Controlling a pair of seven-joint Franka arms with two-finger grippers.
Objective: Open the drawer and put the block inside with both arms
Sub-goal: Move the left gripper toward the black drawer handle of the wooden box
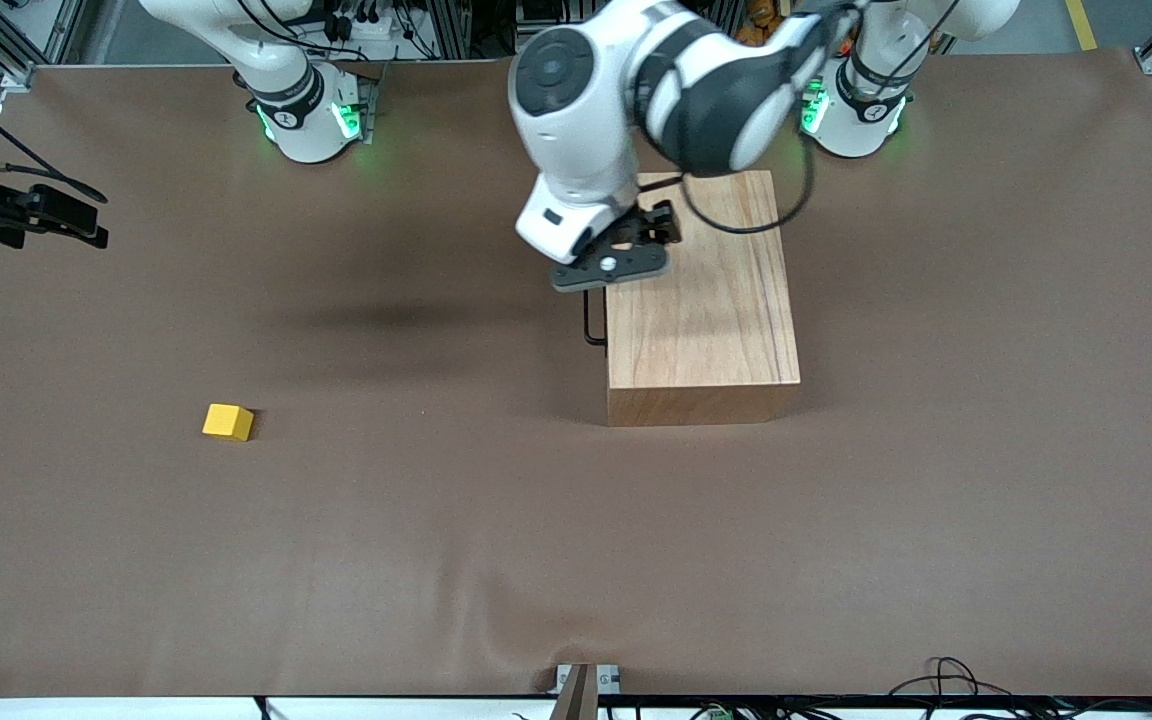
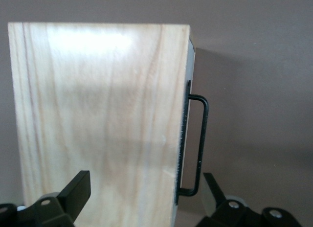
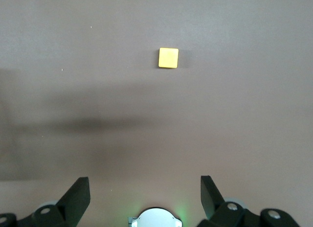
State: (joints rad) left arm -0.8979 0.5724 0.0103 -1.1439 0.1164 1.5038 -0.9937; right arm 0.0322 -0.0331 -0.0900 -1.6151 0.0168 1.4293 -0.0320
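the block (image 1: pixel 228 422) lies alone toward the right arm's end, under the spread right gripper (image 3: pixel 144 195), while the left gripper (image 1: pixel 614 262), also spread, hangs over the shut drawer's handle (image 1: pixel 591 320), likely to grasp it.

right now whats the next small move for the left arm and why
Probably lower the left claw so its open fingers straddle the black wire handle, then close. The drawer sits shut in the wooden box, and the claw hangs over the box's edge beside the handle without touching it. The yellow block lies on the table, and the right claw is open above the table, nothing held.
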